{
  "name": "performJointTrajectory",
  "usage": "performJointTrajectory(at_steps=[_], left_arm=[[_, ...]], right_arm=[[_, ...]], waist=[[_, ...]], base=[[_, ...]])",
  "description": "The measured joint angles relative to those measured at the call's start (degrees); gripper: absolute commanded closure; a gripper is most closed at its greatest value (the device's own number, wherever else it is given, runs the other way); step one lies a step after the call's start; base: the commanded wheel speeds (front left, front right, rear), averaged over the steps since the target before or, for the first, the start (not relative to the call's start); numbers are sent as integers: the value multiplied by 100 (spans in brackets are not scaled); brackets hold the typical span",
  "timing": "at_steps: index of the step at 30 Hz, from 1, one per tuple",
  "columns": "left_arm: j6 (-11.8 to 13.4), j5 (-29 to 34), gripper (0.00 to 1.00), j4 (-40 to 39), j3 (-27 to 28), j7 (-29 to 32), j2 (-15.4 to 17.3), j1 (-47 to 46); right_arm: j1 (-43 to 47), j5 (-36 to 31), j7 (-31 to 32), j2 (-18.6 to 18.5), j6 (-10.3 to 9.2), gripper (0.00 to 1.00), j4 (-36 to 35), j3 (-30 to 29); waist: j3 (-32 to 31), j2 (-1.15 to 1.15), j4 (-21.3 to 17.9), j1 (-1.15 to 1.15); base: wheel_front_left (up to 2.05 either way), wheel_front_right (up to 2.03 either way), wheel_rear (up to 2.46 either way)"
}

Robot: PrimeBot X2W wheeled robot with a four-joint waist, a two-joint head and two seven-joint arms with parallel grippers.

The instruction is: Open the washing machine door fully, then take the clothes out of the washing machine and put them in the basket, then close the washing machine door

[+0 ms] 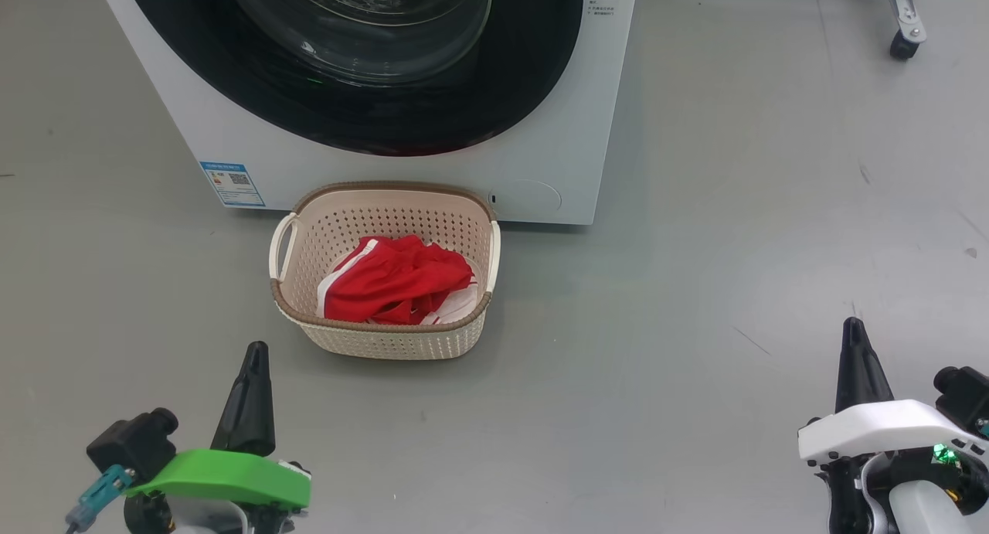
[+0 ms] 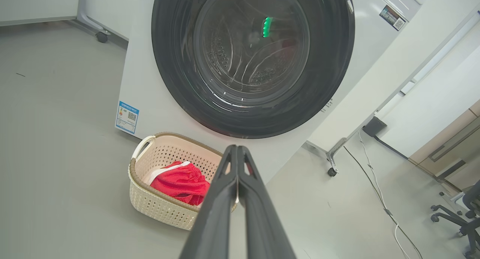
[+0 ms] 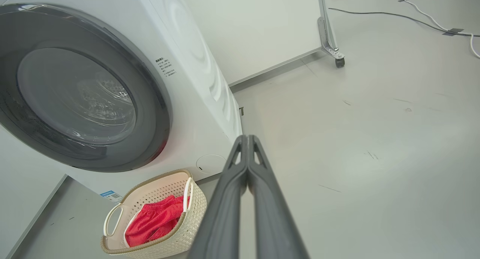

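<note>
WASH DAY, LAST STEP: Both grippers hung low on the near side of the basket (image 1: 386, 341). The left gripper (image 1: 253, 356), under its green cover, stood near the basket's front-left corner. The right gripper (image 1: 852, 335), under a white cover, stood well off to the basket's right over bare grey floor (image 1: 695, 325). Each pair of long dark fingers was pressed together with nothing between them.

The cream basket sat on the floor, and the red clothes (image 1: 394, 283) with white stripes lay heaped inside it, below the brown rim. Directly behind the basket, close to its far rim, rose the white washing machine (image 1: 556, 171), its small blue label (image 1: 232, 183) beyond the basket's left handle.

Above and beyond the basket, the washing machine door (image 2: 176, 75) lay flush against the machine's front. Its glossy black rim was unbroken and the steel drum was visible through the glass bowl (image 2: 251, 53). A faint reddish tint at one edge of the glass could not be told from a reflection.

By this showing the task stood at its last step or past it, with the clothes in the basket and the door shut. The next move seemed to call for little more than keeping both arms clear of the basket, unless a look through the glass showed a garment left inside.
</note>
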Motion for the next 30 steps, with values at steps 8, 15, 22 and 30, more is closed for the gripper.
performJointTrajectory(at_steps=[8,15,22,30], left_arm=[[0,-599,100,1,71,121,69,1],[1,-1106,100,5,121,269,118,1],[1,-1625,100,15,196,369,146,1],[1,-2212,100,40,256,510,190,0]], right_arm=[[-6,611,171,16,62,100,53,-99],[-14,1114,320,29,129,100,97,-172],[-31,1657,453,45,180,100,149,-254],[-90,2243,595,56,234,100,208,-341]], waist=[[-54,0,-19,0],[-101,0,-34,0],[-149,0,-50,0],[-203,0,-68,0]], base=[[0,0,0],[0,0,0],[0,0,0],[0,0,0]])
